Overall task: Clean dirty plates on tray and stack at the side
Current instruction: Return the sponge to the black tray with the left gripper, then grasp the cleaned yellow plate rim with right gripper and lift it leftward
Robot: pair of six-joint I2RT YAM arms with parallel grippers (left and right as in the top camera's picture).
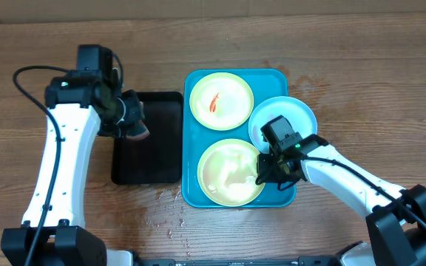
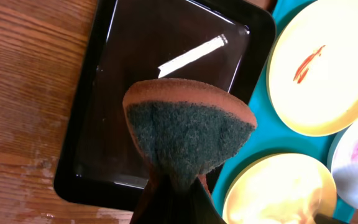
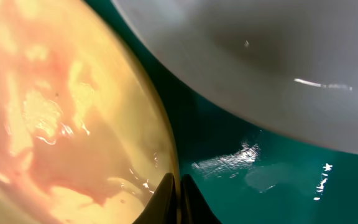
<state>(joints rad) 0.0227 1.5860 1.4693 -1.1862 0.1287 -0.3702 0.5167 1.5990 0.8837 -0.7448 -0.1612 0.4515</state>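
The teal tray (image 1: 192, 193) holds three plates. The far yellow-green plate (image 1: 228, 100) has a red smear. The near yellow-green plate (image 1: 224, 174) is wet with pinkish smears. The pale blue-white plate (image 1: 287, 118) overlaps the tray's right rim. My right gripper (image 1: 265, 171) is shut on the near plate's right rim; in the right wrist view the fingers (image 3: 179, 186) pinch the rim of that plate (image 3: 55, 112), beside the pale plate (image 3: 260, 56). My left gripper (image 1: 134, 124) is shut on a green-and-brown sponge (image 2: 188, 127) above the black tray.
A smaller black tray (image 1: 157, 148) lies left of the teal tray, on the wooden table. Water drops (image 1: 161, 210) wet the table in front of both trays. The table's back edge runs along the top of the overhead view.
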